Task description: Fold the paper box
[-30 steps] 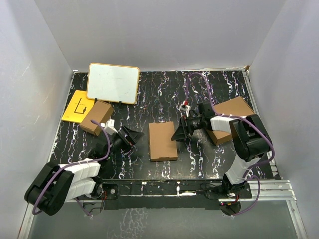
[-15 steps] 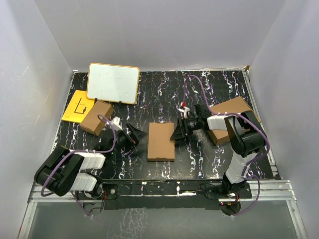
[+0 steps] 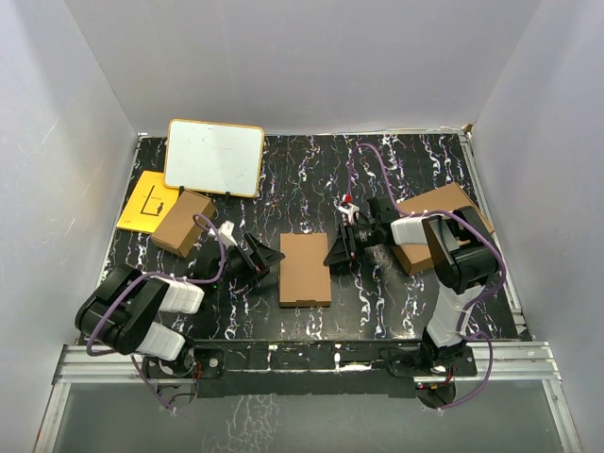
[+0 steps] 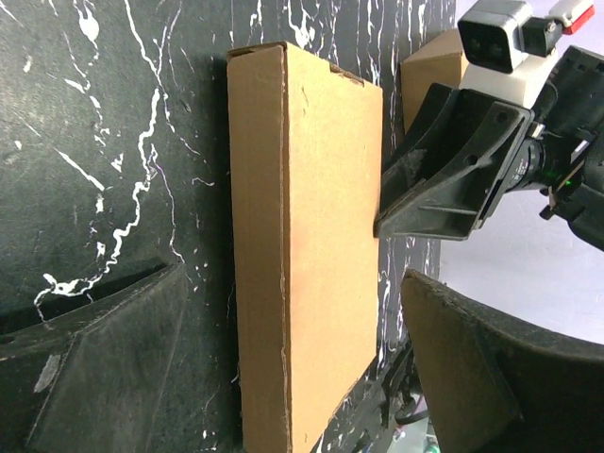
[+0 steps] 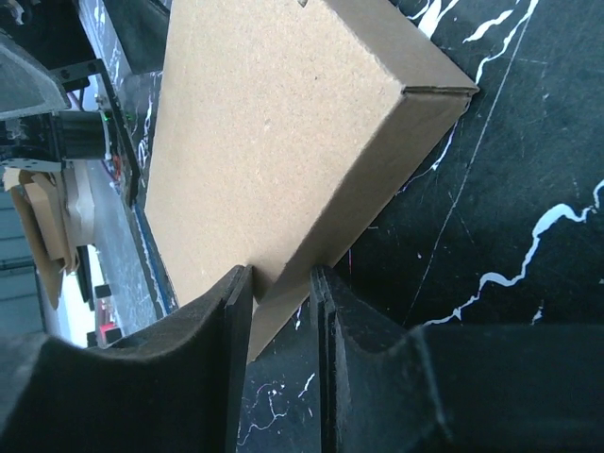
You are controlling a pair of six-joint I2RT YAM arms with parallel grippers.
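On the black streaky table's [image 3: 311, 175] middle lies a flat, closed brown cardboard paper box [image 3: 305, 269]. The left claw [image 3: 271, 255] gapes wide. The right wrist view shows the right claw [image 5: 280, 280] pinching its edge.

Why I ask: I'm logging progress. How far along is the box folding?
Done: the paper box looks closed, lid down, no flaps sticking out. In hand: the right pincer pinches its right edge; the left pincer stands open at its left side. Left: perhaps pressing tabs home; they are hidden.
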